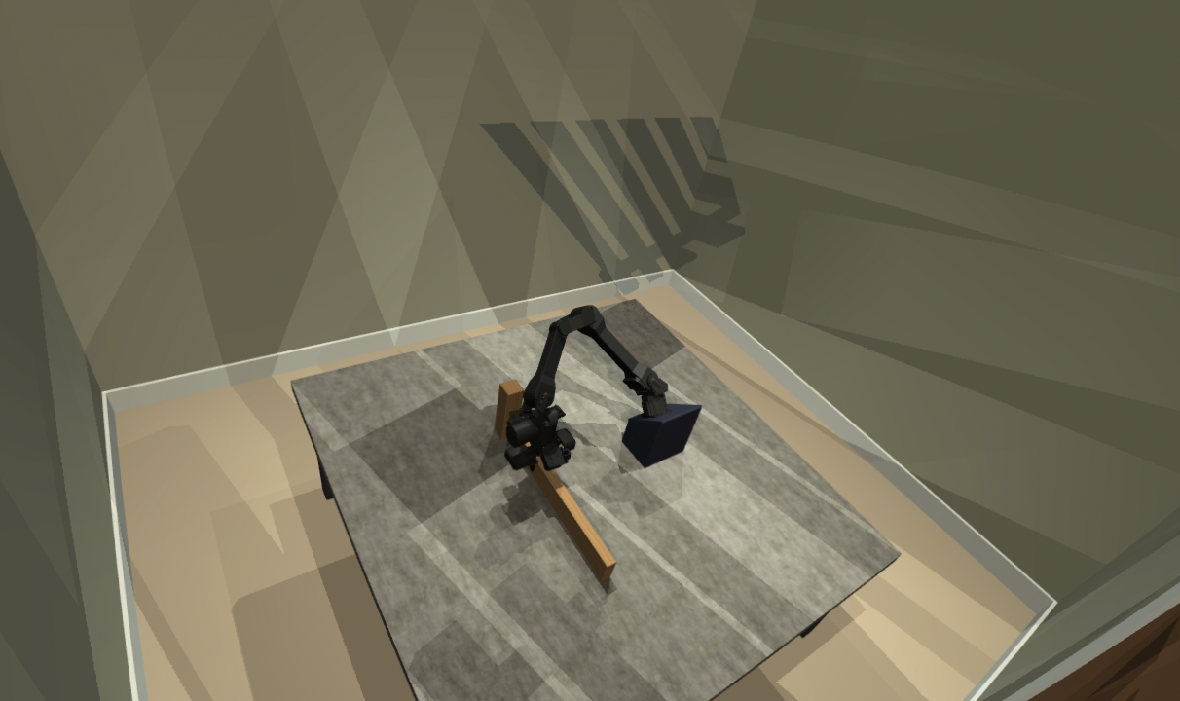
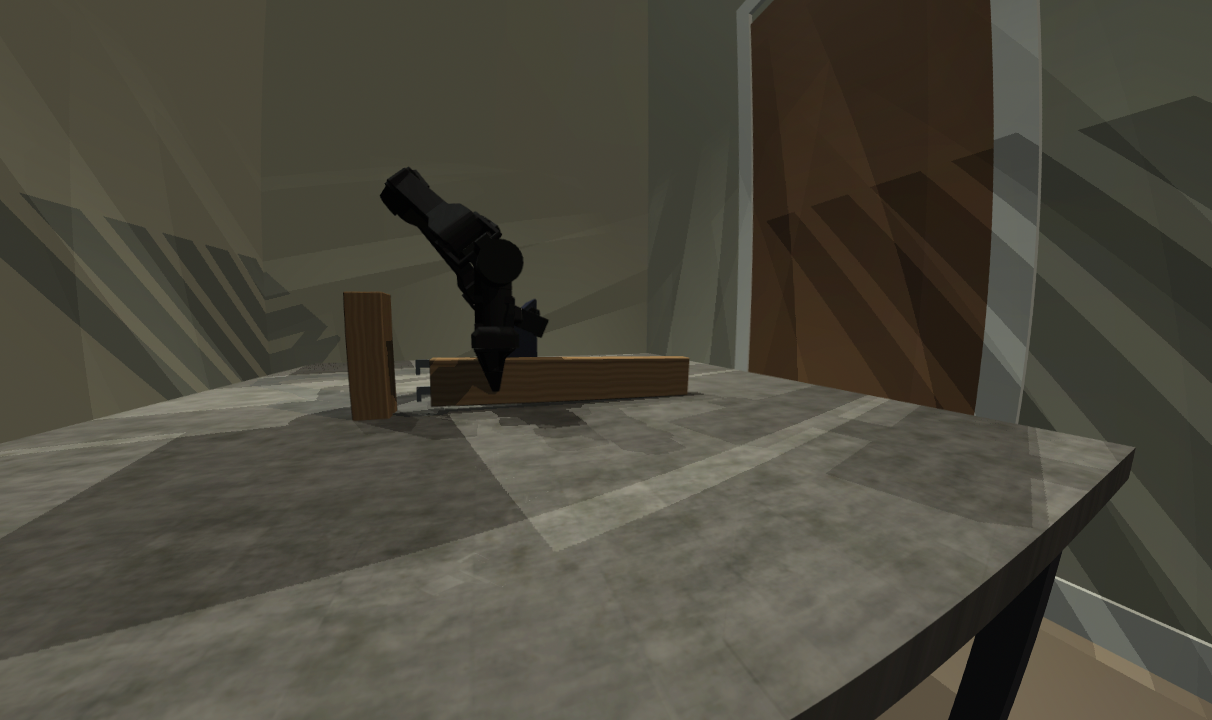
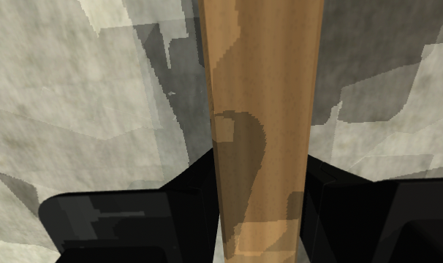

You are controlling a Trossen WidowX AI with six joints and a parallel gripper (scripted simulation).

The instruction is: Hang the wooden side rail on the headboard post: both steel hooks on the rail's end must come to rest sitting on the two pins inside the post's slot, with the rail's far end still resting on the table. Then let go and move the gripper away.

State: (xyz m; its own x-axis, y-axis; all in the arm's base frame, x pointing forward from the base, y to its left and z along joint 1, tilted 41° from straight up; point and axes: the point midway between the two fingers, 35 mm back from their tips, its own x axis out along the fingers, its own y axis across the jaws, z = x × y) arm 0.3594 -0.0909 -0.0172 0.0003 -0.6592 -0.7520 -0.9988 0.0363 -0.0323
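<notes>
Shows one rail (image 1: 576, 521) (image 2: 583, 379) (image 3: 265, 91), two hooks (image 2: 420, 365), one post (image 1: 503, 414) (image 2: 368, 358), one arm (image 1: 552, 349) (image 2: 449, 219), one gripper (image 1: 533, 466) (image 2: 495, 385) (image 3: 247, 150), one table (image 1: 751, 523) (image 2: 592, 626) (image 3: 61, 73), one door (image 2: 861, 179).

in the exterior view, the post (image 1: 503, 409) (image 2: 368, 356) stands left of the rail (image 1: 574, 516) (image 2: 583, 379) on the table (image 1: 733, 523) (image 2: 520, 573).

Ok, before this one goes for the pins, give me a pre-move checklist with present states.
1. Jaws closed on the wooden side rail: ok, one finger on each side.
2. Rail's far end resting on the table: ok, as far as the exterior view shows.
3. Headboard post upright: ok.
4. Both steel hooks on the pins: not ok, a gap separates them from the post.
5. Hooks level with the pins: cannot tell, the pins are not visible.
6. Safe to let go: not ok, I'd judge, while the hooks are unseated.
</notes>
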